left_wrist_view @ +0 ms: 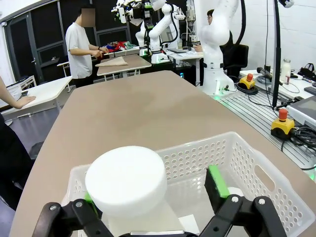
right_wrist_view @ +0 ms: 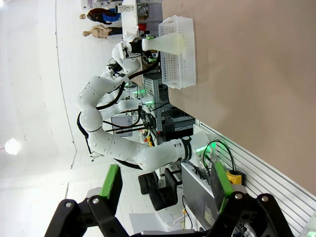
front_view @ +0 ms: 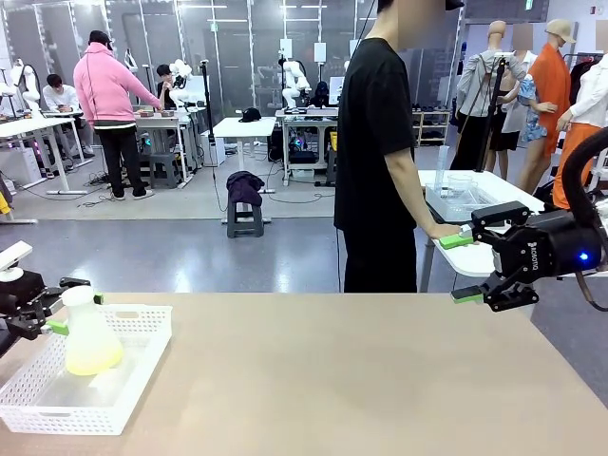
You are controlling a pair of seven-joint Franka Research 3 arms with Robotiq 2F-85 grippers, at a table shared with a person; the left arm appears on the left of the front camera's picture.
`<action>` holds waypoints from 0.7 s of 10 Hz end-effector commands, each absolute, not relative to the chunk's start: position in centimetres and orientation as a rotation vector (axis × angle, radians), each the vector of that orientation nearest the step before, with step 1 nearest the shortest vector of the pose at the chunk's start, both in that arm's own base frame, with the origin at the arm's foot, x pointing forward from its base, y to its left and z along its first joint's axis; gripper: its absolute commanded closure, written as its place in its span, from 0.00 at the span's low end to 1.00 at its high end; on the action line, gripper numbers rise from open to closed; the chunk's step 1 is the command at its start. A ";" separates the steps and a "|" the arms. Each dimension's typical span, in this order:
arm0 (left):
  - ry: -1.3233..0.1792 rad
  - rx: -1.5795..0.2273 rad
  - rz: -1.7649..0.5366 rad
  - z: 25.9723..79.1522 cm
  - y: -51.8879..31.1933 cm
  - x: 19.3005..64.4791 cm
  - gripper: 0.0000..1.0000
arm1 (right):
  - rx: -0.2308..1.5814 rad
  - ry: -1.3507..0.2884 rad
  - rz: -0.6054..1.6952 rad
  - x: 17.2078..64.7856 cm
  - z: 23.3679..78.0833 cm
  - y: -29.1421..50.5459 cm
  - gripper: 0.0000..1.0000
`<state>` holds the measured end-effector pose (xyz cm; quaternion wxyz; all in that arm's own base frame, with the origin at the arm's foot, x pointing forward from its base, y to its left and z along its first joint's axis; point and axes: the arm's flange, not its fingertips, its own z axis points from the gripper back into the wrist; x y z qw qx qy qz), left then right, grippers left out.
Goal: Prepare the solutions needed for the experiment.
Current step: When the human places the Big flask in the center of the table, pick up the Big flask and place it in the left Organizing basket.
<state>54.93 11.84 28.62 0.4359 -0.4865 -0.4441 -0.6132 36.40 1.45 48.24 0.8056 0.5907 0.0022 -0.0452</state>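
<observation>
Front view: the flask (front_view: 90, 332) stands upright in the white perforated basket (front_view: 133, 375) at the near left of the bench (front_view: 361, 380), with the solutions (front_view: 95, 359) as a shallow pale yellow, cloudy pool in its base. I judge it light and bottom-weighted, frosted plastic rather than glass, so not fragile but smooth and a little yielding; the narrow neck under the cap looks to me the best place to take hold. My left tool (front_view: 59, 313) has its jaws spread on either side of that neck, not clamped as far as I can tell. My right tool (front_view: 463, 269) hangs over the far right edge, jaws wide, holding nothing. Left wrist view: the round white cap (left_wrist_view: 126, 180) sits between the green pads (left_wrist_view: 217, 180), with a gap showing on the right side; the basket wall is stiff lattice plastic. Right wrist view: the right tool's pads (right_wrist_view: 112, 181) stand wide apart and empty; flask and basket lie far across the matte tan bench.
</observation>
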 end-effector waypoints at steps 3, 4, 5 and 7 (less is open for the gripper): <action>-1.129 -1.183 -1.523 28.8 12.2 55.7 0.00 | 1.280 -0.006 -0.090 36.5 48.3 1.6 0.10; -1.140 -1.172 -1.515 28.9 12.6 56.6 0.00 | 1.280 -0.006 -0.090 36.5 48.3 1.6 0.10; -1.138 -1.162 -1.503 28.6 13.2 57.5 0.00 | 1.280 -0.006 -0.090 36.5 48.3 1.6 0.10; -1.104 -1.149 -1.482 28.0 14.7 58.7 0.00 | 1.280 -0.006 -0.090 36.5 48.3 1.6 0.10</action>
